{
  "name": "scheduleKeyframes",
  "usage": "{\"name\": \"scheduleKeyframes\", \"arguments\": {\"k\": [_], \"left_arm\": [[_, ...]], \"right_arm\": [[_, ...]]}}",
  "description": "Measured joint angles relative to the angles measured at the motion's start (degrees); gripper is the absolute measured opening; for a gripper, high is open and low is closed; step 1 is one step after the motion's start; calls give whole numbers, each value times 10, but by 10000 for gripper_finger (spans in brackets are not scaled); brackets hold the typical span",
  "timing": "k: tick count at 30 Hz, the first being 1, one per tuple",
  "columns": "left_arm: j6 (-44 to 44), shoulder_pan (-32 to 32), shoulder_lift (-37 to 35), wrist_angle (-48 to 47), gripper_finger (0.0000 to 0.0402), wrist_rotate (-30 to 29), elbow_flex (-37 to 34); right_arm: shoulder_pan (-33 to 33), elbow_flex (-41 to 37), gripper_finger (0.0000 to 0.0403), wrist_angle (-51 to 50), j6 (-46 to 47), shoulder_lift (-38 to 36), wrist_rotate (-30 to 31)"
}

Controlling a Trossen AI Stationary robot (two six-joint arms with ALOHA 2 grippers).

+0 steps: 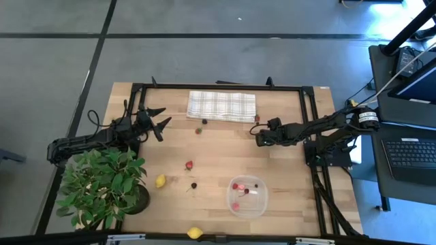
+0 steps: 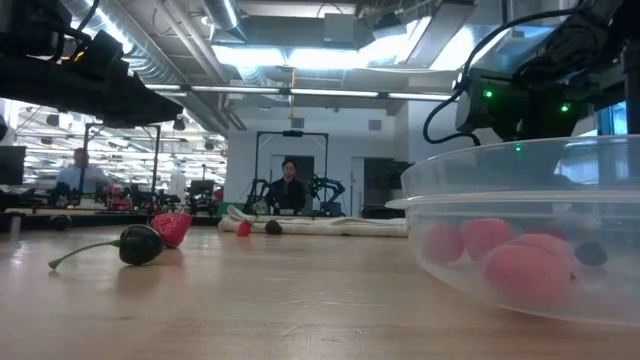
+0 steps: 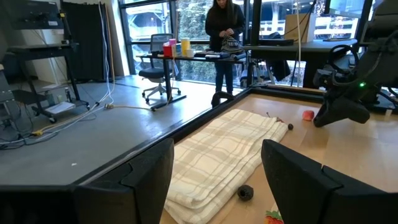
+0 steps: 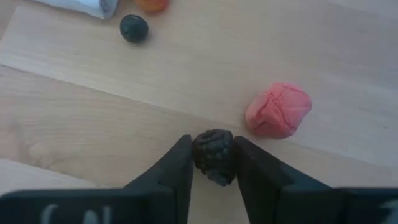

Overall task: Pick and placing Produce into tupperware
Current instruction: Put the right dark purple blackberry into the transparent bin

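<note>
One dark blackberry sits clamped in the right hand at table level; next, lift and carry to the tupperware. Left hand waits, fingers apart.

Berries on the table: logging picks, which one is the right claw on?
The dark bumpy berry, pinched between the right claw fingers; the red berry lies free beside it.

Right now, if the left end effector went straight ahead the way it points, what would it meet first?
Probably nothing on the table; it would pass above the folded checked cloth, with a small dark berry at its near edge; depth is unclear.
</note>
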Motion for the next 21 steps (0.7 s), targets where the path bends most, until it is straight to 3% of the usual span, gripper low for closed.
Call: {"name": "scheduleKeyframes", "arguments": {"k": [10,15,21], "left_arm": [[0,0,0,0,237,0,0],[0,0,0,0,237,0,0],[0,0,0,0,237,0,0]], "right_arm": [[0,0,111,0,-14,-2,-1],[-1,0,95,9,-61,-19,-12],[1,57,102,15,-133,-57,-38]]}}
